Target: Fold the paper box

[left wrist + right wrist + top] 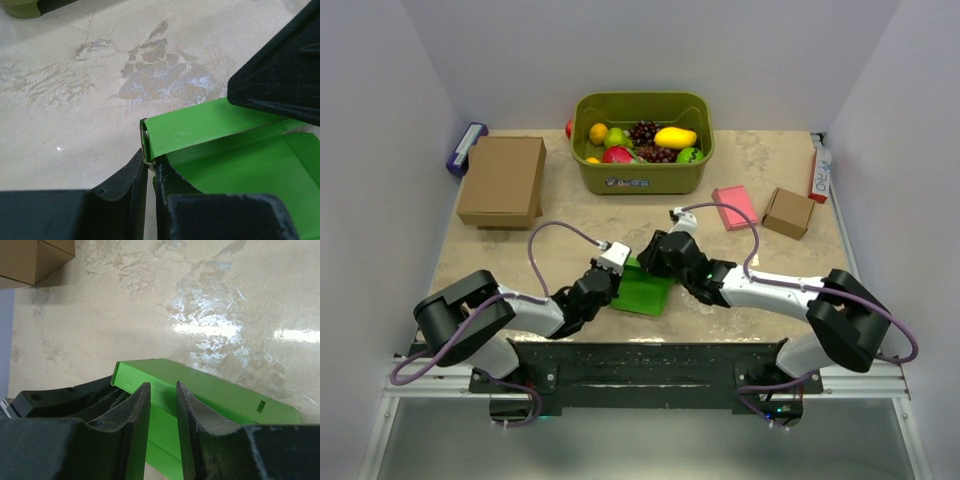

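Note:
The bright green paper box (645,288) lies partly folded at the table's near middle, with one long wall raised. My left gripper (610,274) is at its left corner. In the left wrist view the left gripper (150,161) is shut on the rolled corner edge of the box (240,165). My right gripper (656,256) is at the box's far edge. In the right wrist view the right gripper (162,386) has a narrow gap between its jaws, and its tips sit over the raised green wall (220,390) without pinching it.
An olive basket (640,180) of toy fruit stands at the back. A large brown cardboard box (503,180) is back left. A pink flat box (734,206) and a small brown box (788,212) are to the right. Walls close in on both sides.

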You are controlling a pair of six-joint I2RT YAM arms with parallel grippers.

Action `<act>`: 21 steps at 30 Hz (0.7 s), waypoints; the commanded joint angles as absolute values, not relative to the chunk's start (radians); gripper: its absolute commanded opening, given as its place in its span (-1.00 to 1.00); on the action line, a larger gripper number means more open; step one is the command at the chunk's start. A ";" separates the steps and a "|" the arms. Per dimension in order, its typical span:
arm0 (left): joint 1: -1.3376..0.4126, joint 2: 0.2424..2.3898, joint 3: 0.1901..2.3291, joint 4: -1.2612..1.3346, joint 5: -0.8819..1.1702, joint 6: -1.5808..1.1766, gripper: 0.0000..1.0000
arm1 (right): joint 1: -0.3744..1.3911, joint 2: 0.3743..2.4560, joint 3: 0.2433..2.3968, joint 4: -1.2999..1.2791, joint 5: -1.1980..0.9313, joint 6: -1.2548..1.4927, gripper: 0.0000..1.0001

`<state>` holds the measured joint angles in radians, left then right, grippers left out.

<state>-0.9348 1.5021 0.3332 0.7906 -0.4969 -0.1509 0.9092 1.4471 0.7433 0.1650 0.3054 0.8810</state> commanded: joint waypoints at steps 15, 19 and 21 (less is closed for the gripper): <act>-0.923 1.503 0.321 0.816 -0.547 -0.202 -1.00 | 0.942 1.499 0.746 0.107 0.446 0.877 -0.39; -0.923 1.517 0.357 0.735 -0.638 -0.209 -1.00 | 0.954 1.499 0.739 0.101 0.466 0.888 -0.39; -0.923 1.532 0.371 0.698 -0.678 -0.212 -1.00 | 0.963 1.500 0.742 0.092 0.479 0.893 -0.39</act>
<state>-0.9287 1.5059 0.3328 0.7715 -0.5430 -0.2001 0.9409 1.4925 0.7528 0.1425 0.4206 0.8818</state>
